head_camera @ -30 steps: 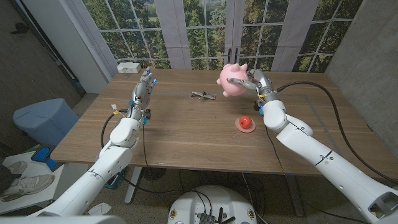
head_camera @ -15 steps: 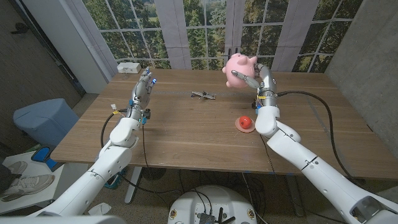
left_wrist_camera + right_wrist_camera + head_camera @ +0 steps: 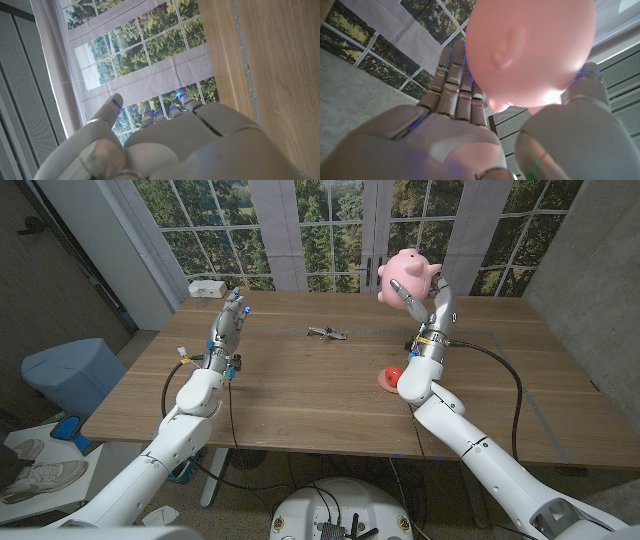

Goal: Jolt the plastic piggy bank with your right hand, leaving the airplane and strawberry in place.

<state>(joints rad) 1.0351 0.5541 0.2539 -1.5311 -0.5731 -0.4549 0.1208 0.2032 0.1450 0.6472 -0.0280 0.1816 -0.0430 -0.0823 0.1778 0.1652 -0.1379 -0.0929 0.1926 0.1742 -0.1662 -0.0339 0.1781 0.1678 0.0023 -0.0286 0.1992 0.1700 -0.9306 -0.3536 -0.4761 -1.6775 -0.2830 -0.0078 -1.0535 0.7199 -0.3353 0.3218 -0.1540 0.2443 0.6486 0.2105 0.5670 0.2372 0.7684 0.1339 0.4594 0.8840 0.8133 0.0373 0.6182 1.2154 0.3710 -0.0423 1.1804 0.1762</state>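
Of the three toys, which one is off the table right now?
The pink piggy bank, held up in the right hand. The airplane and the strawberry both sit on the table.

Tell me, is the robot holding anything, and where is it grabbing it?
The right hand holds the pink piggy bank up above the table, fingers and thumb gripping its round body. The left hand holds nothing.

The pink piggy bank (image 3: 411, 272) is sitting raised above the counter (image 3: 300, 390) in the right hand (image 3: 430, 305); airplane (image 3: 325, 333) and strawberry (image 3: 388, 377) are lying on the wood.
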